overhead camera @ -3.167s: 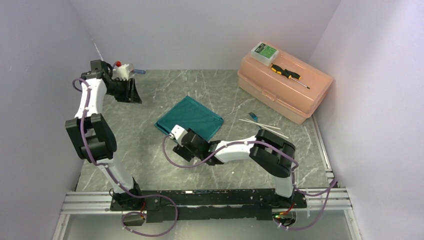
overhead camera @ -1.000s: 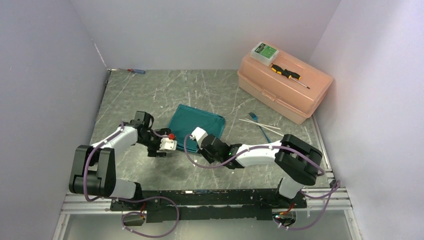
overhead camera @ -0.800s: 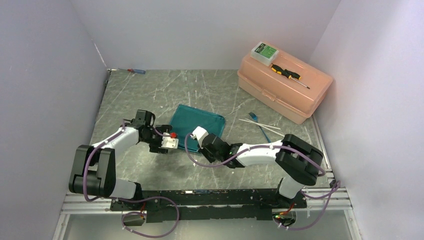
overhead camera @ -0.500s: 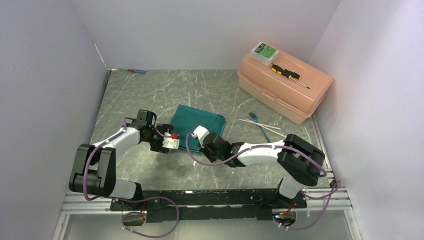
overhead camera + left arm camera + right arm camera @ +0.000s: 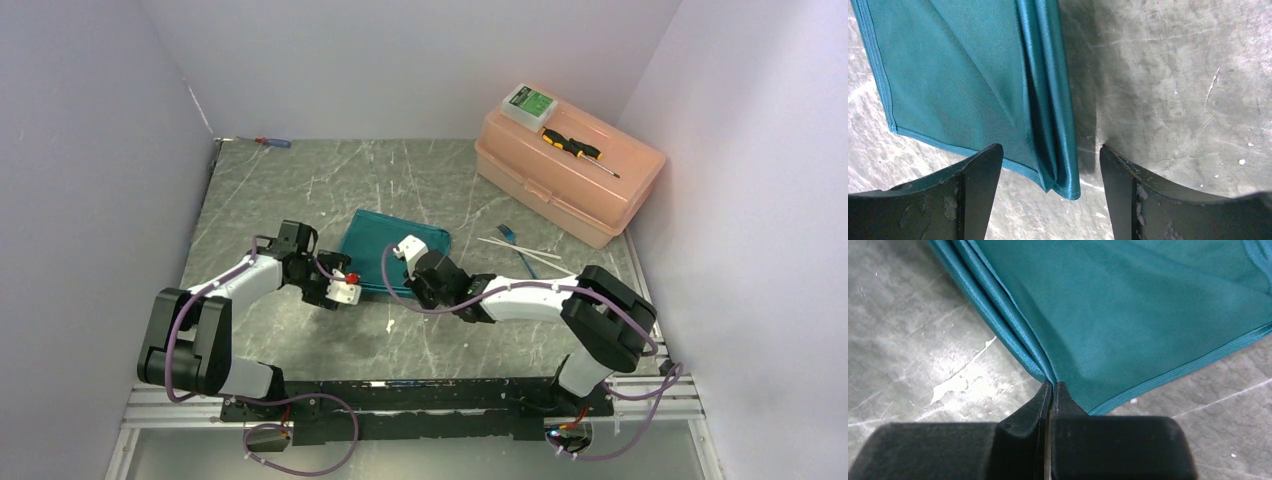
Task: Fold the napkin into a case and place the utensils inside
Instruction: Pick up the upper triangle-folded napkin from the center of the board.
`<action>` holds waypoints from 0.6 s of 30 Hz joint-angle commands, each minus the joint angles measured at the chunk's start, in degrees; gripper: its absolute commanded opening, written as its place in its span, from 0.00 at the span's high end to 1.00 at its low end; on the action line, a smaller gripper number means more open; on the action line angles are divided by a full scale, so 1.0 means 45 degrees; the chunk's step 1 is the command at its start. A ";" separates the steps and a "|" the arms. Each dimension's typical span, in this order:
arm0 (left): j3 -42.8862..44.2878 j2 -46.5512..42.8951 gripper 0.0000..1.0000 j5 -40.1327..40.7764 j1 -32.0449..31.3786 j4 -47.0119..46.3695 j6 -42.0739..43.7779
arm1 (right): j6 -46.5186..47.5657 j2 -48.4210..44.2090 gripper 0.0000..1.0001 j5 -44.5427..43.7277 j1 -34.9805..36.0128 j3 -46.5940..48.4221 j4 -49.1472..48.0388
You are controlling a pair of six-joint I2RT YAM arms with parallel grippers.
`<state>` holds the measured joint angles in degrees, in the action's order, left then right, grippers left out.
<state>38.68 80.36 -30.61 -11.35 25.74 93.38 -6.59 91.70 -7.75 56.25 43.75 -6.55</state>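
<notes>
The teal napkin point(image 5: 385, 245) lies folded at the table's middle. My right gripper point(image 5: 405, 270) is shut on it: in the right wrist view the closed tips point(image 5: 1052, 385) pinch the layered corner of the napkin point(image 5: 1128, 305). My left gripper point(image 5: 340, 272) sits low at the cloth's near left corner. In its wrist view the left gripper point(image 5: 1049, 152) is open, and the folded corner of the napkin point(image 5: 963, 75) hangs between the two fingers, touching neither. The utensils lie to the right: two white sticks point(image 5: 520, 246) and a blue one point(image 5: 522, 256).
A peach toolbox point(image 5: 570, 170) stands at the back right, carrying a yellow-and-black screwdriver point(image 5: 578, 148) and a small green-and-white box point(image 5: 530, 102). A red-and-blue screwdriver point(image 5: 272, 142) lies at the back left by the wall. Walls close in on three sides.
My left arm came down from the back left and edged right to the napkin's corner, jaws narrowing slightly. My right gripper carried its pinched edge away from me and rightward.
</notes>
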 commanded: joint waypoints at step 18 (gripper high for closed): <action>0.0169 0.1338 0.85 0.2433 -0.0911 -0.1726 -0.3400 | -0.0665 -0.0494 1.00 0.0964 -0.0981 0.0597 -0.0636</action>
<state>40.47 85.45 -25.10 -14.85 18.81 84.36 -8.84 91.46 -4.01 52.14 45.89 -7.16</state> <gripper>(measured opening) 0.232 0.018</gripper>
